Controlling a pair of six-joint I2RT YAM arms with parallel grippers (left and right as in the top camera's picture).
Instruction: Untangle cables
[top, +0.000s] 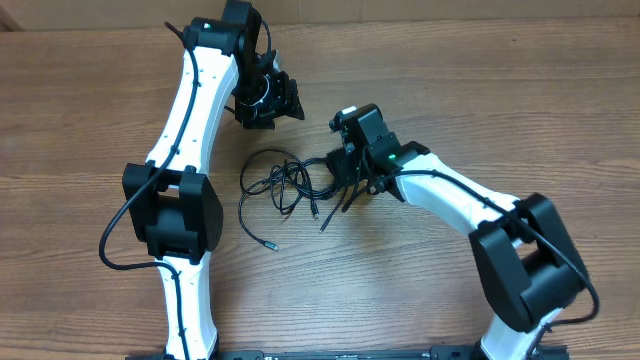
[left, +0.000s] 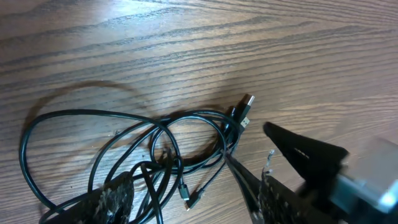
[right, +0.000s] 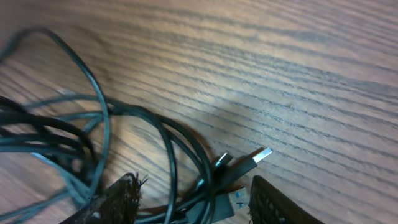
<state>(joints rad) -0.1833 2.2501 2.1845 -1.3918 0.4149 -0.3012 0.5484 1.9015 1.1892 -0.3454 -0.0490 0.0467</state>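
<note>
Just ahead of the right wrist camera, the right gripper (right: 194, 191) stands with its jaws apart, straddling a few strands of the cables (right: 37, 134) beside a silver-tipped USB plug (right: 254, 158); nothing looks pinched. The cables lie in one loose knot on the wooden table (right: 298, 74), between the two arms, with wide loops spreading away from the plug. They look light, thin and limp, likely to slide and drag their neighbours when pulled, so the stiff plug end, or the strand just behind it, seems the surest place to grip. Farther off, the left gripper (top: 268, 100) hangs near the tangle's far side, jaws apart and empty.
</note>
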